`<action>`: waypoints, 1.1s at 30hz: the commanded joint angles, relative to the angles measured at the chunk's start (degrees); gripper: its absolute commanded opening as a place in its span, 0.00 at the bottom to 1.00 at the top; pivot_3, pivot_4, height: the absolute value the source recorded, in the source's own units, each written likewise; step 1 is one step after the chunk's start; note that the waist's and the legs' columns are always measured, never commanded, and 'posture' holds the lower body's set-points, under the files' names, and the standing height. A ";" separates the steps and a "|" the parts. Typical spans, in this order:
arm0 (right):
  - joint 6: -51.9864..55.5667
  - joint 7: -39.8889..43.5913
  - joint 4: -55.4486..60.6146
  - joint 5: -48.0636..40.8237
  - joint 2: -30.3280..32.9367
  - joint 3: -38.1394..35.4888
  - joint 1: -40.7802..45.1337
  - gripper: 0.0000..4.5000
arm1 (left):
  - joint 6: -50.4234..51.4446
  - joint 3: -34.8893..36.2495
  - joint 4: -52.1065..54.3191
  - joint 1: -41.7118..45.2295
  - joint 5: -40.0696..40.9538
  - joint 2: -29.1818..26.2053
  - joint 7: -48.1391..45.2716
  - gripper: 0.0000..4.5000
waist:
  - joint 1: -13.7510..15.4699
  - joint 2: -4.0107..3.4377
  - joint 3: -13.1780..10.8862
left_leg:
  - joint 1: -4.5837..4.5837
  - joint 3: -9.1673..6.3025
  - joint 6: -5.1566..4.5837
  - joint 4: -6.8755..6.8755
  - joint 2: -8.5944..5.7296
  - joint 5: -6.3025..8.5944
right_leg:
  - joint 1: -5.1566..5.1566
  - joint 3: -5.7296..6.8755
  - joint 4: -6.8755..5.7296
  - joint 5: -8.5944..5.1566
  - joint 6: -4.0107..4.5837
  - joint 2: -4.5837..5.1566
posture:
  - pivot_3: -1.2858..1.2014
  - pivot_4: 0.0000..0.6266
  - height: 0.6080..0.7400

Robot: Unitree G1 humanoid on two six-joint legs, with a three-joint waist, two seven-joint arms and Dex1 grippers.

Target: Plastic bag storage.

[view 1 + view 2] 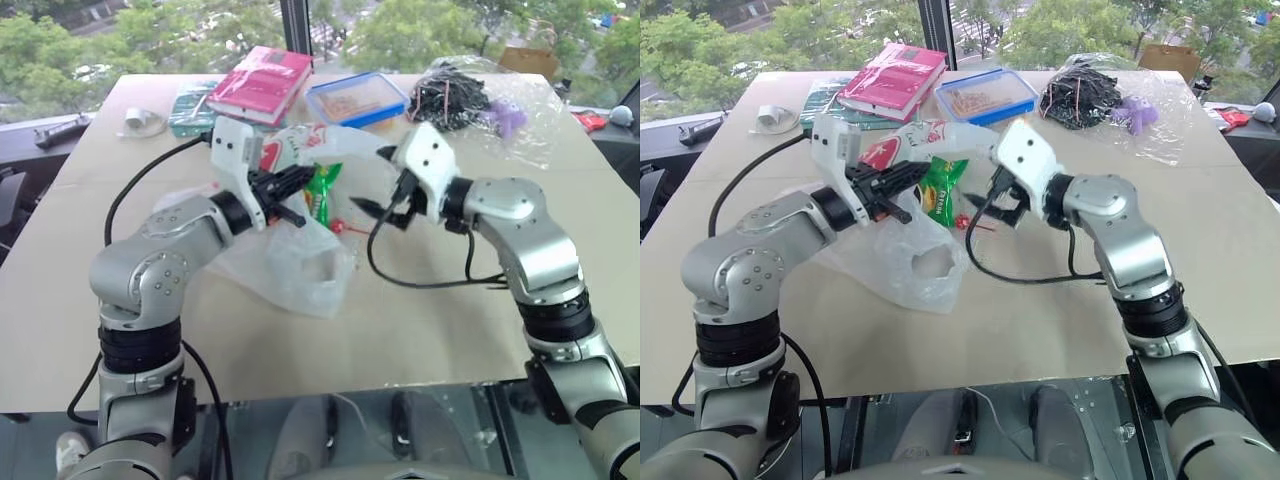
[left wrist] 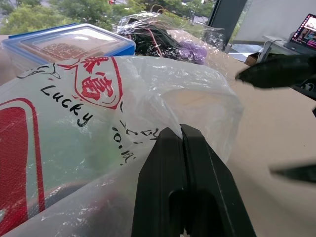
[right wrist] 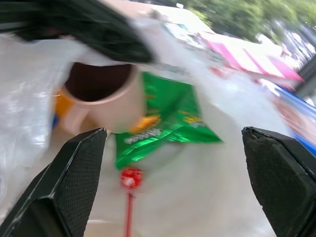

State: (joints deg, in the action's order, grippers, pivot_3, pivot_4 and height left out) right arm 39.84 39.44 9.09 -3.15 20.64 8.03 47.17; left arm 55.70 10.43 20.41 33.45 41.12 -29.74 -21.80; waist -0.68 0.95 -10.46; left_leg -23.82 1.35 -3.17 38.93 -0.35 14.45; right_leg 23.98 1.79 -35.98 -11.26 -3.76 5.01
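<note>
Plastic bag (image 1: 300,262) — pinched in left claw (image 1: 290,185) — beside lidded blue-rimmed box (image 1: 357,98).

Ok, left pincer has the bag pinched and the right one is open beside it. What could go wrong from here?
1. The left pincer grips only a thin fold of the plastic bag; a pull could tear it or let it slip.
2. The green snack packet and red lollipop lie against the bag, so the open right pincer may catch them or drag them along.

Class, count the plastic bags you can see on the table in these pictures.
2: the printed white plastic bag pinched by the left gripper, and a clear bag of cables at the far right. Others may be hidden.
</note>
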 commanded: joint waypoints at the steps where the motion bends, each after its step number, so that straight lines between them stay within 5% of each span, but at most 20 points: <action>1: -1.08 -5.07 -7.91 1.61 -0.52 -1.81 3.87 0.99 | -1.40 0.94 1.29 0.20 -0.10 -0.58 -0.45 0.00 | 0.02 0.00 0.00 | 0.00 -0.01 0.00 -0.01 -0.01 0.00 | 0.00 0.01 0.00 0.00 0.01 0.00 | 0.52 0.24 1.00; 7: -7.66 -7.66 -21.98 3.06 -2.79 -0.57 7.62 0.99 | -1.19 1.34 1.92 0.15 -0.17 -0.89 -0.44 0.00 | -0.12 0.00 0.00 | -0.02 0.02 -0.01 -0.10 -0.08 0.00 | 0.04 -0.02 0.07 0.00 0.01 -0.01 | 0.52 0.24 1.00; 10: -7.58 -6.69 -22.85 1.88 -3.05 -0.99 7.97 0.69 | -1.00 1.84 2.19 0.05 -0.12 -1.25 -0.36 0.00 | -0.06 0.00 0.00 | -0.04 0.02 -0.01 -0.13 -0.04 0.00 | 0.06 -0.03 0.07 0.00 0.01 -0.01 | 0.52 0.24 1.00; 11: -7.44 -6.47 -22.78 1.58 -3.05 -1.13 7.99 0.67 | -0.97 1.91 2.26 0.00 -0.09 -1.28 -0.30 0.00 | -0.10 0.00 0.00 | -0.04 0.02 -0.01 -0.13 -0.03 0.00 | 0.06 -0.03 0.07 0.00 0.01 0.00 | 0.52 0.24 1.00; 17: -4.37 -2.99 -18.35 -2.23 -1.88 -2.31 7.00 0.06 | -1.09 1.66 2.30 0.05 -0.18 -1.23 -0.17 0.00 | -0.09 0.00 0.00 | -0.04 0.02 -0.01 -0.14 0.00 0.00 | 0.06 -0.03 0.06 0.00 0.00 0.00 | 0.52 0.24 1.00; 20: -0.78 -1.43 -12.81 -4.98 -0.50 -3.17 5.58 0.18 | -1.13 1.68 2.08 0.17 -0.20 -1.22 -0.23 0.00 | -0.04 0.00 0.00 | -0.05 0.01 -0.01 -0.15 0.01 0.00 | 0.07 -0.03 0.07 0.00 0.01 0.00 | 0.52 0.24 1.00; 28: 4.41 -2.71 -7.40 -5.71 0.99 -1.63 2.14 0.99 | -1.39 1.28 1.53 0.55 -0.30 -1.05 -0.57 0.00 | -0.03 0.00 0.00 | -0.03 0.02 -0.01 -0.16 0.01 0.00 | 0.07 -0.03 0.05 0.00 0.00 0.00 | 0.52 0.24 1.00; 33: 0.94 -5.54 -14.76 -2.84 0.24 -0.66 3.58 0.99 | -1.57 0.97 1.50 0.87 -0.42 -1.16 -0.93 0.00 | -0.05 0.00 0.00 | -0.03 0.03 -0.01 -0.16 0.00 0.00 | 0.07 -0.04 0.06 0.00 0.01 0.00 | 0.52 0.24 1.00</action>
State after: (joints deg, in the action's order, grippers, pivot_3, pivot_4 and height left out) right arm 43.31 35.34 -3.50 -7.25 20.98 7.51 48.80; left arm 55.54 10.74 20.65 33.39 40.68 -30.35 -22.23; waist -0.73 0.95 -10.46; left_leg -23.86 1.38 -3.18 38.77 -0.35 14.45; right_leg 24.05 1.76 -35.92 -11.26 -3.75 5.01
